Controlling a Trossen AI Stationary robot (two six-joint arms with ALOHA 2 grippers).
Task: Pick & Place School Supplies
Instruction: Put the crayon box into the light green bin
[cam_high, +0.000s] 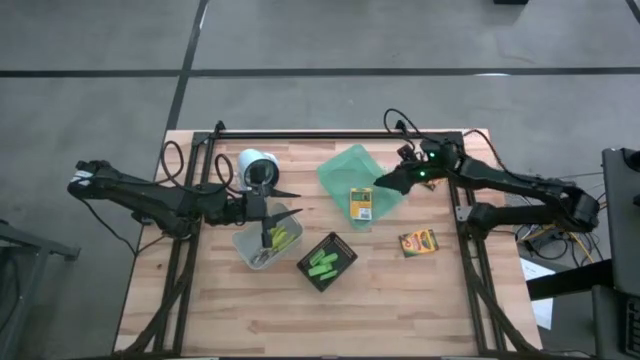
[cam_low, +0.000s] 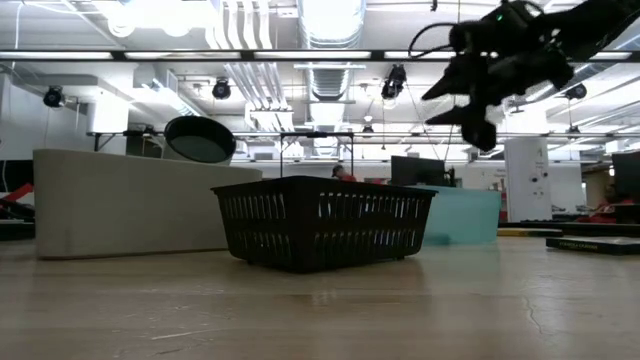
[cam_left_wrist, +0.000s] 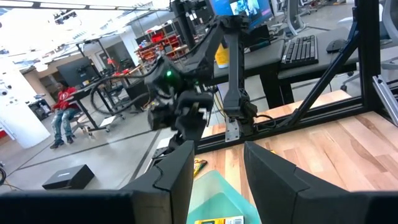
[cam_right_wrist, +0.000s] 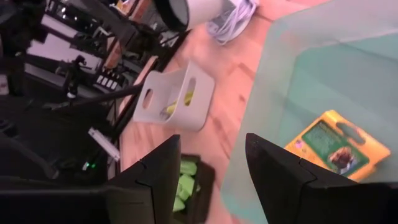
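Note:
A yellow-and-green crayon box (cam_high: 361, 204) lies flat in the translucent green tray (cam_high: 350, 168); the right wrist view shows this box (cam_right_wrist: 333, 146) too. Another crayon box (cam_high: 418, 242) lies on the bare wood to the tray's right. Bright green markers (cam_high: 325, 264) lie in a black box. Yellow-green-handled scissors (cam_high: 276, 238) stand in the clear bin (cam_high: 262, 245). My right gripper (cam_high: 382, 182) hangs open above the tray's right part, clear of the crayon box. My left gripper (cam_high: 292, 204) is open above the clear bin's far side, with nothing between its fingers.
A white cup (cam_high: 258, 168) lies near the table's far edge, left of the tray. The black box (cam_low: 320, 225) stands near the table's middle front. Black frame rails (cam_high: 340, 134) run along the far edge and both sides. Bare wood lies along the near edge.

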